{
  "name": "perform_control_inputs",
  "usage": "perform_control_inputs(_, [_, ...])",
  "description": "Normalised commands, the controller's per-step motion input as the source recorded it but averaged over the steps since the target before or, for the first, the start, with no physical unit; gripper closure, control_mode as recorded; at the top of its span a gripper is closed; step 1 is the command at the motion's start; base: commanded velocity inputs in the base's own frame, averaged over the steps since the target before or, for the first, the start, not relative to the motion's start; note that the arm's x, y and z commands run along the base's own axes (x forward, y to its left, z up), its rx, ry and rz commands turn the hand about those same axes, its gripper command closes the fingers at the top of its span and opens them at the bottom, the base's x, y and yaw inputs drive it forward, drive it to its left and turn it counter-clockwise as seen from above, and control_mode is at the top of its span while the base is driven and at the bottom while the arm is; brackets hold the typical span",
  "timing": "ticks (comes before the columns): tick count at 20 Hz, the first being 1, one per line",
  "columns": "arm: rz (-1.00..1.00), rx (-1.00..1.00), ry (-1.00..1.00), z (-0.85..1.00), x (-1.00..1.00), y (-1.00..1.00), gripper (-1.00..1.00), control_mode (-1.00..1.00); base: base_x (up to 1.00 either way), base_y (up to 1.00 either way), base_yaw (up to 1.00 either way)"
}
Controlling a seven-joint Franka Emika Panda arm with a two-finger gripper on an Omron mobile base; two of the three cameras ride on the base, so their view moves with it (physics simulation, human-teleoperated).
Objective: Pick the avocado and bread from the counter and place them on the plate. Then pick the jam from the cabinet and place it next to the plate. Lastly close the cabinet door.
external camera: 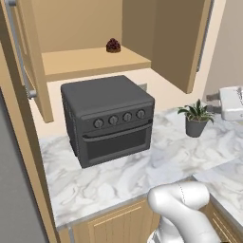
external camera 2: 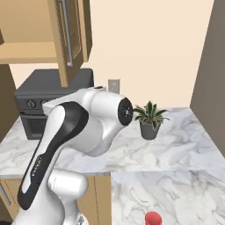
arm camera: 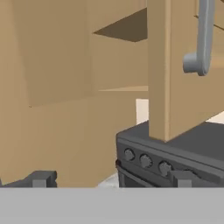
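The gripper (arm camera: 111, 179) is spread wide and holds nothing, its tips level with the dark oven (external camera: 108, 118). Just beyond hangs the open cabinet door's (arm camera: 183, 65) lower edge. The jam (external camera: 113, 45) sits on the cabinet (external camera: 90, 28) shelf, probably well back from its front edge. Bare worktop (external camera: 142, 175) lies before the oven.

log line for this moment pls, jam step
phase: reaching for jam | gripper: open, empty | jam: on cabinet shelf above oven | cabinet door: open

Kitchen (oven (external camera: 108, 118), marble counter (external camera: 118, 178), cabinet (external camera: 85, 33))
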Motion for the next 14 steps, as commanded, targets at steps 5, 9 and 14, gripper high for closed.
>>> perform_control_inputs(5, [0.08,0.16,-0.03,0.19,0.34,0.00,-1.00,-1.00,0.00,0.00,0.00])
perform_control_inputs(9, [0.03,0.13,-0.03,0.21,0.42,0.00,-1.00,-1.00,0.00,0.00,0.00])
perform_control_inputs(14, [0.03,0.12,0.00,0.15,0.57,0.10,-1.00,-1.00,0.00,0.00,0.00])
